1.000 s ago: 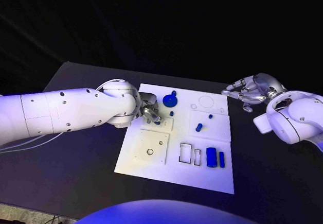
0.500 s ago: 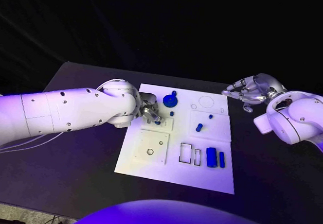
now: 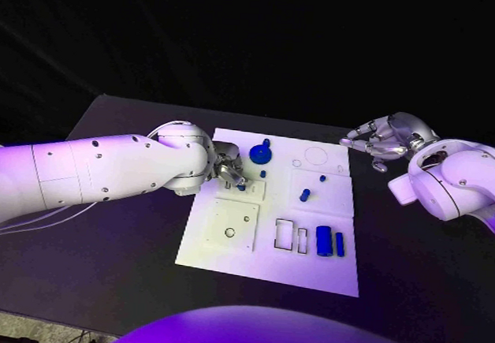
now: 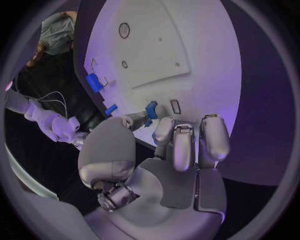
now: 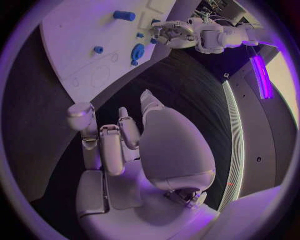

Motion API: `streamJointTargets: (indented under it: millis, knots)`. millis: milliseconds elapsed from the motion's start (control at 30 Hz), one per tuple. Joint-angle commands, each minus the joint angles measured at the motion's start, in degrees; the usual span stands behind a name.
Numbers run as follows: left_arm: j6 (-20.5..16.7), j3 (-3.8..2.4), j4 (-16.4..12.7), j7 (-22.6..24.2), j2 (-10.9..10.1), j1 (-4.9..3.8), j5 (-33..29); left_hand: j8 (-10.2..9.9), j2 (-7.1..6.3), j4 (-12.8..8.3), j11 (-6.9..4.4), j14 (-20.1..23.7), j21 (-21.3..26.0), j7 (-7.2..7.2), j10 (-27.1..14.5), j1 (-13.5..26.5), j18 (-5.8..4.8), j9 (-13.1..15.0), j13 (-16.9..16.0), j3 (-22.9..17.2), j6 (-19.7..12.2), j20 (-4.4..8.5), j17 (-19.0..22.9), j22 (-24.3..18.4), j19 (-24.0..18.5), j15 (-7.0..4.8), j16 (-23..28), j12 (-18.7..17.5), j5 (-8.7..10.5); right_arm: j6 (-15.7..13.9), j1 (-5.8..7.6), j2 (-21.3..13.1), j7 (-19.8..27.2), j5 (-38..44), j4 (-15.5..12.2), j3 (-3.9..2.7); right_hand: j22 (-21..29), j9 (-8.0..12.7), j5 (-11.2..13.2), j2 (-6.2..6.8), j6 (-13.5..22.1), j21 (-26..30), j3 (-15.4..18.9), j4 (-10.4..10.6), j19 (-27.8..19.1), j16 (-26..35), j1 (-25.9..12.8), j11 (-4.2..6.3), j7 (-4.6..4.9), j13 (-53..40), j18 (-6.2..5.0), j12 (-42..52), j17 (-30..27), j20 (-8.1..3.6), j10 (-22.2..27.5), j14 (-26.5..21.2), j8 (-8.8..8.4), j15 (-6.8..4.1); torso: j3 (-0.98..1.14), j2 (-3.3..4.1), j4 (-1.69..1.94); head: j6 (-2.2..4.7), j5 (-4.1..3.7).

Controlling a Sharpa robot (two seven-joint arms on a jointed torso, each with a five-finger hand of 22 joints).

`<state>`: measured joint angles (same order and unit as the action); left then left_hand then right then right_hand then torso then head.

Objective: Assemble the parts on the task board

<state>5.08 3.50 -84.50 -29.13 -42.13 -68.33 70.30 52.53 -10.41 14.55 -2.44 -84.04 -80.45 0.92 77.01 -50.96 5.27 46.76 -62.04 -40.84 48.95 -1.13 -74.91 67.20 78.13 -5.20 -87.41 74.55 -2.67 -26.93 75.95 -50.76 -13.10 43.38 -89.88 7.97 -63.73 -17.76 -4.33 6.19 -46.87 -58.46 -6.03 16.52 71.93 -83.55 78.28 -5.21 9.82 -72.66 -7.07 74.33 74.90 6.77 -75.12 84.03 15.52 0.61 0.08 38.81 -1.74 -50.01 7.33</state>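
We see the left silver hand (image 3: 227,170) pinching a small blue plastic part (image 4: 150,109) at its fingertips over the white task board (image 3: 233,249), while our right silver hand (image 3: 384,140) hovers beyond its far edge, fingers loosely curled, holding nothing.
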Motion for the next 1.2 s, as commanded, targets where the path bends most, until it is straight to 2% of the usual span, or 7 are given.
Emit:
streamJointTargets:
  millis: [33,300,667,1200]
  knots:
    - [1.7,0.15,0.0,-0.3,0.1,0.17,-0.6,-0.2,0.11,0.2,-0.1,-4.8,-0.2,0.33,-0.2,0.5,-0.74,-0.1,0.0,0.5,0.2,0.23,-11.0,0.0,0.1,-0.38,-0.2,0.3,-0.32,0.5,-0.04,0.0,0.3,0.3,0.0,-0.01,0.0,-0.1,-0.1,-0.46,0.4,0.2,0.3,0.0,-0.1,0.1,0.0,0.1,0.12,0.0,-0.32,-0.1,1.7,0.05,0.3,2.3,0.23,0.2,0.02,0.0,0.0,0.01,0.05]
    - [1.7,0.15,0.1,-0.3,0.1,0.17,-1.0,-0.3,-0.03,0.5,-0.09,-4.8,-0.3,0.34,-0.2,0.5,-0.77,-0.1,0.1,1.1,0.2,0.23,-11.0,0.1,0.2,-0.37,-0.2,0.3,-0.31,0.6,-0.06,-0.1,0.3,0.2,0.0,-0.01,0.0,-0.1,-0.1,-0.46,0.5,0.3,0.4,0.0,-0.1,0.1,-0.1,0.1,0.12,0.0,-0.34,-0.1,1.7,0.05,0.3,2.2,0.27,0.2,-0.01,-0.01,-0.03,0.01,0.08]
    - [1.6,0.15,0.0,-0.3,0.1,0.18,-1.2,-0.4,-0.04,2.0,-0.12,-4.8,-0.3,0.29,-0.2,0.9,-0.77,-0.1,0.1,4.2,0.3,0.23,-11.0,0.2,0.2,-0.39,-0.2,0.4,-0.31,0.6,-0.1,0.0,0.3,0.1,0.2,-0.01,0.0,-0.1,-0.1,-0.45,0.5,0.4,0.5,0.0,-0.1,0.1,-0.2,0.09,0.13,0.0,-0.34,-0.1,1.7,0.05,0.3,2.2,0.3,0.2,0.03,0.0,0.0,0.01,0.06]
    - [0.9,-0.05,-0.6,-0.2,-0.3,0.18,-1.6,-0.4,0.01,2.1,-0.14,-4.8,-0.2,0.26,-0.2,1.1,-0.75,-0.1,0.1,4.9,0.4,0.24,-11.0,0.1,0.2,-0.4,-0.2,0.4,-0.31,0.5,-0.17,0.0,0.3,0.1,0.2,-0.01,0.1,-0.1,-0.1,-0.47,0.5,0.4,0.5,0.1,-0.2,0.2,-0.3,0.09,0.13,0.1,-0.35,-0.2,1.6,0.05,0.4,2.2,0.33,0.2,-0.01,-0.02,-0.06,0.01,0.05]
